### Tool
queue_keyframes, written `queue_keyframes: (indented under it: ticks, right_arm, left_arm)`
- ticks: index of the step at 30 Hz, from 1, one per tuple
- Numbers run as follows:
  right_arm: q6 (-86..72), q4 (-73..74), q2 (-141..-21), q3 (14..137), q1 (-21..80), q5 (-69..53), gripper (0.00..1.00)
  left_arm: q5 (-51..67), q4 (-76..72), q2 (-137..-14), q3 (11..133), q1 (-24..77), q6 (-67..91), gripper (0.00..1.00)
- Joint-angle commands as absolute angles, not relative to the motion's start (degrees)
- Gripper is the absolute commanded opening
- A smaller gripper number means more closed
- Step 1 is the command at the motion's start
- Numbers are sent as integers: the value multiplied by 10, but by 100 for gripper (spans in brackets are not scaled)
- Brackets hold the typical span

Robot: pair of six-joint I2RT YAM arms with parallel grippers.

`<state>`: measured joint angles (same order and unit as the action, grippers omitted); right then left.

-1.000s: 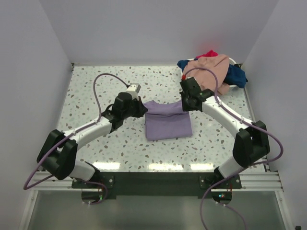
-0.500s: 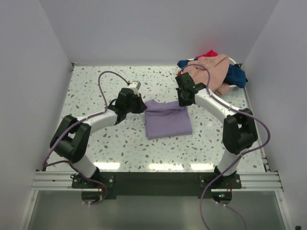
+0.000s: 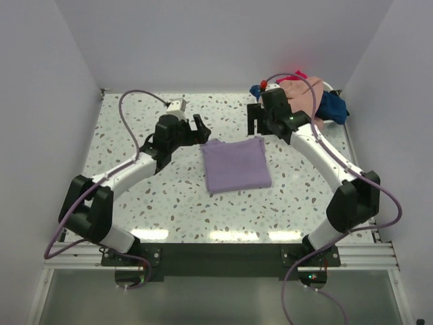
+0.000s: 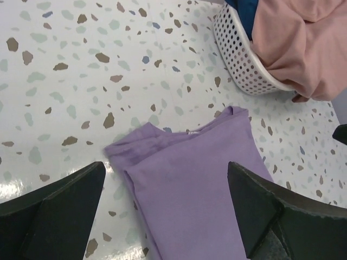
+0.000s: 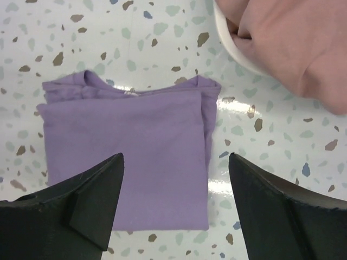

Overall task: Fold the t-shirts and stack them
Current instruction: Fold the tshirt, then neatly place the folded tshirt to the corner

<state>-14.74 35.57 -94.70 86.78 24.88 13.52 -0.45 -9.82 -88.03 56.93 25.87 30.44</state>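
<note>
Lavender t-shirt (image 3: 235,165) lies flat at the centre of the table (image 3: 128,115), folded to a neat rectangle. Left gripper (image 3: 201,128) hovers at its ten o'clock, fingers spread wide, nothing in them. Right gripper (image 3: 255,120) at one o'clock, likewise spread and empty. Out toward two o'clock, the white basket (image 4: 238,59) holds the peach-pink t-shirt (image 3: 302,95) over the navy t-shirt (image 3: 333,107), with a red scrap (image 3: 295,74) behind, probably another shirt.

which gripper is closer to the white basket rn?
Right. The right gripper hovers open by the lavender t-shirt's far right corner, on the side where the white basket stands. The left gripper is open by the far left corner, farther away.
</note>
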Motion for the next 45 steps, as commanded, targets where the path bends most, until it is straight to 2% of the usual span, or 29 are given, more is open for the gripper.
queue_keyframes:
  ticks: [1, 6, 11, 24, 37, 45]
  right_arm:
    - [-150, 323, -904, 806, 250, 77, 81]
    - [-174, 268, -884, 702, 249, 20, 80]
    - [-190, 229, -905, 658, 249, -23, 79]
    - [-196, 192, -985, 628, 249, -25, 78]
    - [-202, 180, -998, 609, 249, -35, 76]
    - [-211, 165, -997, 595, 249, -50, 75]
  left_arm:
    - [22, -126, -852, 498, 256, 315, 100]
    - [86, -211, -852, 405, 256, 352, 100]
    - [126, -275, -885, 367, 256, 368, 100]
    - [191, -434, -968, 315, 256, 452, 100]
    - [123, -437, -1041, 348, 310, 483, 100]
    - [74, -409, -1085, 409, 366, 490, 100]
